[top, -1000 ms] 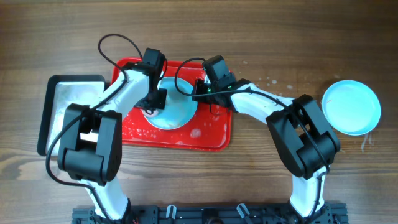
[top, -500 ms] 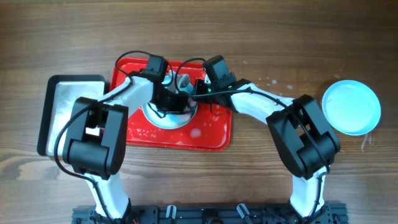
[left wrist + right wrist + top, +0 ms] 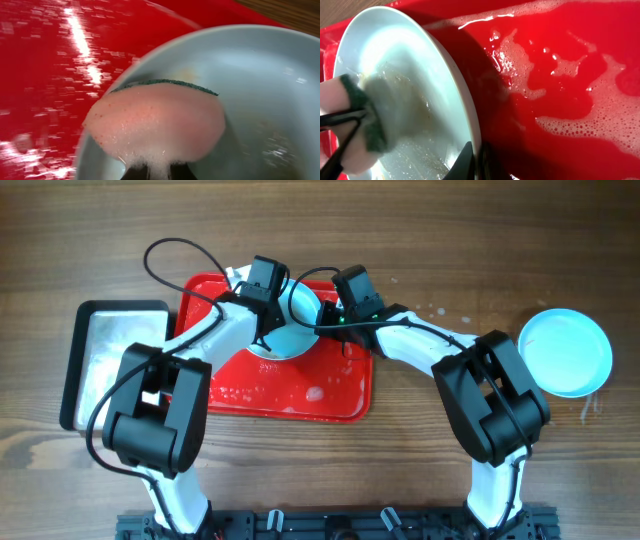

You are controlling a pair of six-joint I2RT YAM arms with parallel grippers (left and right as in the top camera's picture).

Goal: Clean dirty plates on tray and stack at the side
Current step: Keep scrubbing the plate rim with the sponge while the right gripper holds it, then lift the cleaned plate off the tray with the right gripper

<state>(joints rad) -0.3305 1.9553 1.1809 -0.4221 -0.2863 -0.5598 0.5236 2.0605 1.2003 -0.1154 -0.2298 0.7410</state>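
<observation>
A pale mint-blue plate lies nearly flat over the far part of the red tray. My right gripper is shut on this plate's rim, also in the overhead view. My left gripper is shut on a pink foamy sponge with a green scrub side, pressed against the inside of the plate. From above, the left gripper sits at the plate's upper left. The sponge shows at the left of the right wrist view. Another plate lies on the table at the far right.
Soapy foam and water cover the tray floor. A black-rimmed silvery metal pan sits just left of the tray. Water drops dot the wooden table between the tray and the far-right plate.
The left gripper has swept the sponge from the plate's lower left up to its upper part. The plate has moved toward the tray's far edge and still lies nearly flat. The right arm has barely moved.
</observation>
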